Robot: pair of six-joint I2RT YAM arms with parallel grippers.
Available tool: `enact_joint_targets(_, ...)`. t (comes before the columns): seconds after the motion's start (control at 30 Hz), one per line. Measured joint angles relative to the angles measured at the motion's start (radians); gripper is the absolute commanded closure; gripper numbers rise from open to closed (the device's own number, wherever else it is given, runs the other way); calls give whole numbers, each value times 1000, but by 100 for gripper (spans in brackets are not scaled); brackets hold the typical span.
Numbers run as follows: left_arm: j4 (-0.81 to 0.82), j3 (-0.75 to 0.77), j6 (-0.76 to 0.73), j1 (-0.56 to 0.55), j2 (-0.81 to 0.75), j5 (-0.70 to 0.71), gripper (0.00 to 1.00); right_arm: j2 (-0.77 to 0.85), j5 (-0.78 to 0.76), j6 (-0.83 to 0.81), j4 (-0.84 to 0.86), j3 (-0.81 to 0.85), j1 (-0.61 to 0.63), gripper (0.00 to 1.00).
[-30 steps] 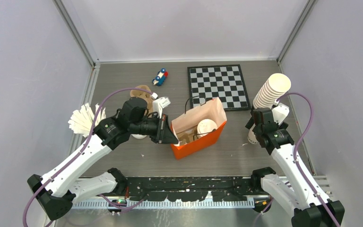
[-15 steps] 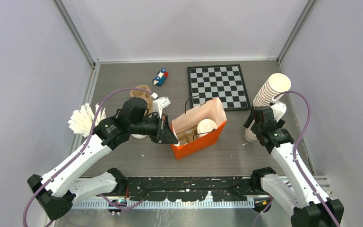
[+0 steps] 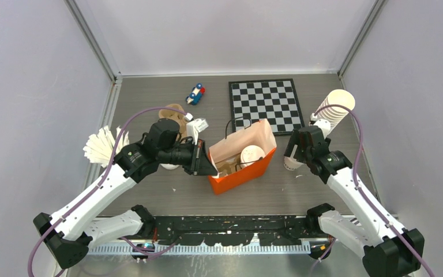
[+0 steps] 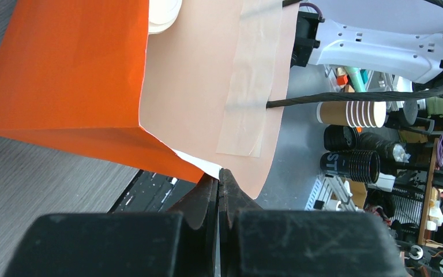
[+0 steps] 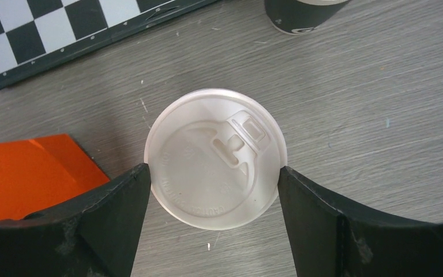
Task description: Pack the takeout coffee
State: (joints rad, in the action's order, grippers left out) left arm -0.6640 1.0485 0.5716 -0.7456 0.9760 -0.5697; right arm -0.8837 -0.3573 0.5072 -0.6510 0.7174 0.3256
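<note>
Near edge: both arm bases sit on the bench (image 3: 167,196). L arm reaches fwd and right to the orange paper bag (image 3: 239,176), which stands mid-bench w/ its mouth open upward. L tool (image 4: 219,176) is narrow: fingers pressed together, pinching the bag's near-left rim at the corner where orange outside meets tan inside. A black cord handle (image 4: 323,99) comes off a taped patch on the tan wall. Inside the bag is a second lidded cup (image 3: 252,154), white, lid up.

Just right of the bag, w/ a gap btwn them, is the takeout coffee (image 5: 207,144): small white cup w/ white sip lid, upright. R tool (image 5: 213,179) comes at it from above w/ one finger each side. Both fingers touch the lid rim, so it's gripping the cup at a wide spread. Can't tell if the cup's base is on the bench or just off it. In the R wrist view a dark cup (image 5: 300,14) stands beyond the coffee, cut off by the frame edge.

Left side, by the L arm: a fan of white flat pieces (image 3: 100,147); can't tell what they are. Farther back, behind the L wrist, is a brown round piece (image 3: 173,112).

Far right, beyond the R tool: stack of lidless white cups (image 3: 333,109), tilted. Chessboard (image 3: 264,105) lies flat, far of the bag. Toy car (image 3: 195,94), blue and red, sits left of the chessboard, well apart from the bag.
</note>
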Motion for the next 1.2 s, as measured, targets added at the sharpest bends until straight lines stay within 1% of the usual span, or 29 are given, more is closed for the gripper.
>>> enact_joint_targets(0.17,0,0,-4,0,0,0,100,-48,-40,-11,-1,24,67,13)
enact_joint_targets(0.47,0,0,-5,0,0,0,100,-73,-65,-39,5,30,84,12)
enact_joint_targets(0.73,-4,2,-5,0,0,1,100,-81,-68,-63,16,30,94,21)
enact_joint_targets(0.97,-17,14,-6,0,1,5,100,-63,-63,-69,3,32,98,21)
enact_joint_targets(1.07,-28,21,-9,0,4,10,100,-36,-63,-84,-40,61,98,21)
enact_joint_targets(1.2,-33,32,-16,0,15,11,100,3,-62,-117,-117,166,98,22)
